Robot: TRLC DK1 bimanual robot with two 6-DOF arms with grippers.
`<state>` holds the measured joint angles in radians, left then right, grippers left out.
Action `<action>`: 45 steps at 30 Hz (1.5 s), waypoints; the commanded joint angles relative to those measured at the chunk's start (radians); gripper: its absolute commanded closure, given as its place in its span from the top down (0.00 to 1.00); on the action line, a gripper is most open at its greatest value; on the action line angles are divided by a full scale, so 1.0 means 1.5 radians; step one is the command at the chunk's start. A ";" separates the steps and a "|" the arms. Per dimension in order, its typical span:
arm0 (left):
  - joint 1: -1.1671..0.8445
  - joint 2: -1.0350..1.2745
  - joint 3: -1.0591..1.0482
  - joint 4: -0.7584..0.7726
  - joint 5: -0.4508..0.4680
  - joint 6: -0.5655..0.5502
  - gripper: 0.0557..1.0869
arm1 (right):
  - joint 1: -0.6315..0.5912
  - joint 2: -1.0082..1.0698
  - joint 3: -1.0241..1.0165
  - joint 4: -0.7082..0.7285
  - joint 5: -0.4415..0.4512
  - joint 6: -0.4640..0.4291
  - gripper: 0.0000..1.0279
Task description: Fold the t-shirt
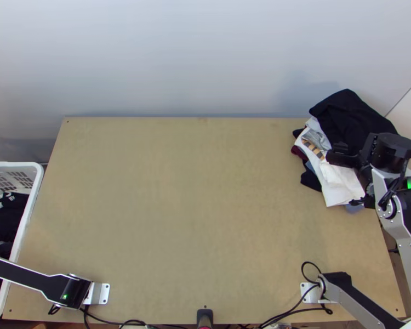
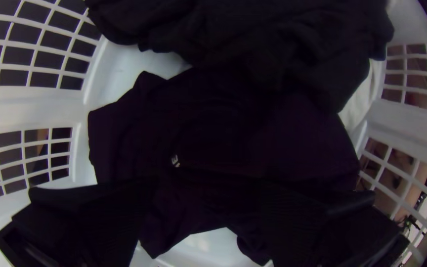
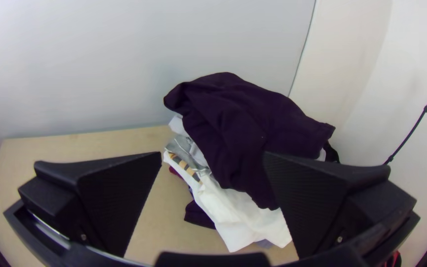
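Observation:
In the top view my right gripper (image 1: pixel 343 156) hangs over the clothes pile (image 1: pixel 337 189) at the table's far right. The right wrist view has that gripper (image 3: pixel 212 154) open, with the pile beyond its fingers; a dark garment (image 3: pixel 243 128) lies bunched on top. My left arm (image 1: pixel 19 274) stretches to the laundry basket (image 1: pixel 33 203) at the left. Inside the basket, my left gripper (image 2: pixel 203 190) stands open in the left wrist view above a bunched dark shirt (image 2: pixel 124 133) bearing a small white print. Whether its fingers touch the cloth, I cannot tell.
Another dark garment (image 2: pixel 253 29) lies against the first one in the basket, by the white mesh walls (image 2: pixel 30 109). White, striped and dark cloths stick out under the pile's top garment. Bare wooden table (image 1: pixel 189 203) stretches between basket and pile. Cables (image 1: pixel 293 312) run along the near edge.

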<state>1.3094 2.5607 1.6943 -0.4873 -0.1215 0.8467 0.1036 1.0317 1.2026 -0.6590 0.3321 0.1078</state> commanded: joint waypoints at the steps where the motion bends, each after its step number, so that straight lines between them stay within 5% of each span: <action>1: -0.002 0.045 0.044 0.002 -0.024 -0.036 0.85 | 0.000 0.002 0.006 -0.012 -0.006 -0.003 0.93; 4: -0.001 0.056 0.057 0.000 -0.023 -0.049 0.65 | 0.003 0.002 0.010 -0.016 -0.008 -0.007 0.93; 10: 0.000 0.075 0.087 -0.069 0.005 -0.067 0.06 | 0.003 0.007 0.023 -0.018 -0.008 -0.013 0.93; 35: -0.059 -0.426 0.106 -0.455 0.358 -0.101 0.04 | -0.002 -0.026 0.011 -0.028 -0.010 -0.018 0.93; 45: -0.170 -0.675 -0.001 -0.529 0.422 -0.086 0.04 | -0.032 -0.103 -0.052 -0.036 -0.019 -0.018 0.90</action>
<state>1.1595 1.7782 1.7779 -1.2079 0.4397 0.7040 0.0818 0.9527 1.1885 -0.7074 0.3119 0.0814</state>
